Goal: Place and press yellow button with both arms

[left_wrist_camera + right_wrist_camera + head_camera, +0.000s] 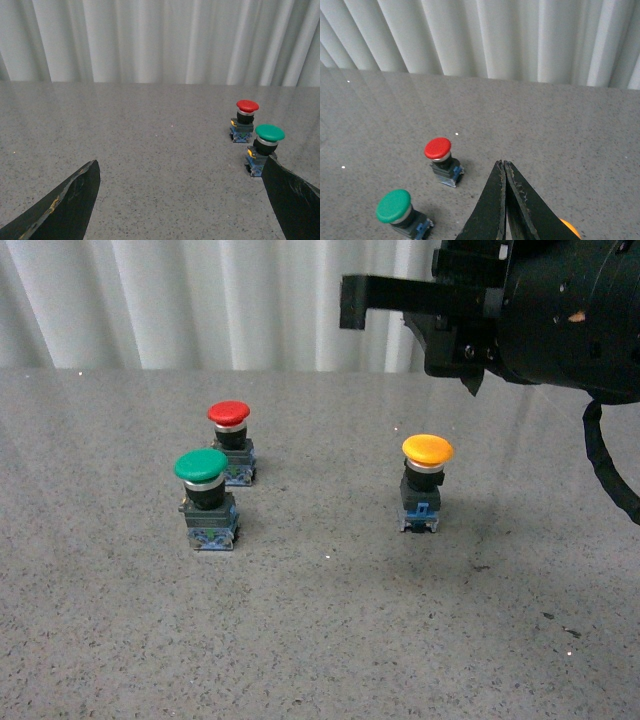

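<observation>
- Yellow button [427, 450] stands upright on the table [330, 640]; pressing looks to be the step in hand.
- Right gripper [504, 167], fingers pressed together and empty, hangs above it; next, descend onto the cap.
- Left gripper [180, 200] is spread wide, empty.

1. My right gripper [504, 167] hid most of the yellow button [568, 228] in the right wrist view.
2. My left fingers [65, 205] were cut off by the picture's edge.
3. One finger covered part of the green button [267, 142].

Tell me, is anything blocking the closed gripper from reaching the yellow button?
Nothing visible is in the way. The right gripper hangs shut above the yellow button, with only open air between them. The red button and green button stand off to the side.
</observation>
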`<state>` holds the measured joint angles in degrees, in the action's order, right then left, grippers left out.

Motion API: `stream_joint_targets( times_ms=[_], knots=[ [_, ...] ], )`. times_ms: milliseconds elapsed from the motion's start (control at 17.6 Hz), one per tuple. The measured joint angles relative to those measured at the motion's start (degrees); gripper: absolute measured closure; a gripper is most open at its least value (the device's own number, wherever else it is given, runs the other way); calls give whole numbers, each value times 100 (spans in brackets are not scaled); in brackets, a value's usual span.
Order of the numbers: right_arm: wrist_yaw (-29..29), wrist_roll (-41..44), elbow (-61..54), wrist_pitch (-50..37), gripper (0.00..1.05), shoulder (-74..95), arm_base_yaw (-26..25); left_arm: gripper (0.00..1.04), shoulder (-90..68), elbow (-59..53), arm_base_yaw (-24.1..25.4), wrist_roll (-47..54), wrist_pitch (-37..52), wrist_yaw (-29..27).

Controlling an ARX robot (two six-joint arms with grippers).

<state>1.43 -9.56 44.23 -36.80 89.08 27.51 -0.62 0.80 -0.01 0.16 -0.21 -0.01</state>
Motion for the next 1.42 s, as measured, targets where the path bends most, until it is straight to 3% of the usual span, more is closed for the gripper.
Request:
stream_joint_targets(
  times_ms=[170,227,341,398,455,511,795,1250,1307,1420],
  knots=[
    [120,-153,-26,42,103,-826,341,7,0,0,0,0,0,0],
    [1176,87,-44,560,103,-1366,632,7,0,0,0,0,2,2],
    [2953,658,-796,1681,103,-2837,723,7,0,0,0,0,0,-9],
    [3134,763,-1115,2092,103,-3552,599,7,0,0,0,0,0,-4],
    [2994,815,-1375,2031,103,-4107,382,7,0,0,0,0,0,2],
    [2474,837,-2031,1882,103,-4940,-208,7,0,0,0,0,2,0],
    [1370,903,-3165,1893,103,-5912,-1274,7,0,0,0,0,0,0],
    [474,914,-3856,2179,103,-6861,-2138,7,0,0,0,0,0,0],
    [55,918,-3934,2240,103,-6966,-2476,7,0,0,0,0,0,0],
    [-66,918,-4048,2358,103,-7160,-2793,7,0,0,0,0,0,-7]
  ],
)
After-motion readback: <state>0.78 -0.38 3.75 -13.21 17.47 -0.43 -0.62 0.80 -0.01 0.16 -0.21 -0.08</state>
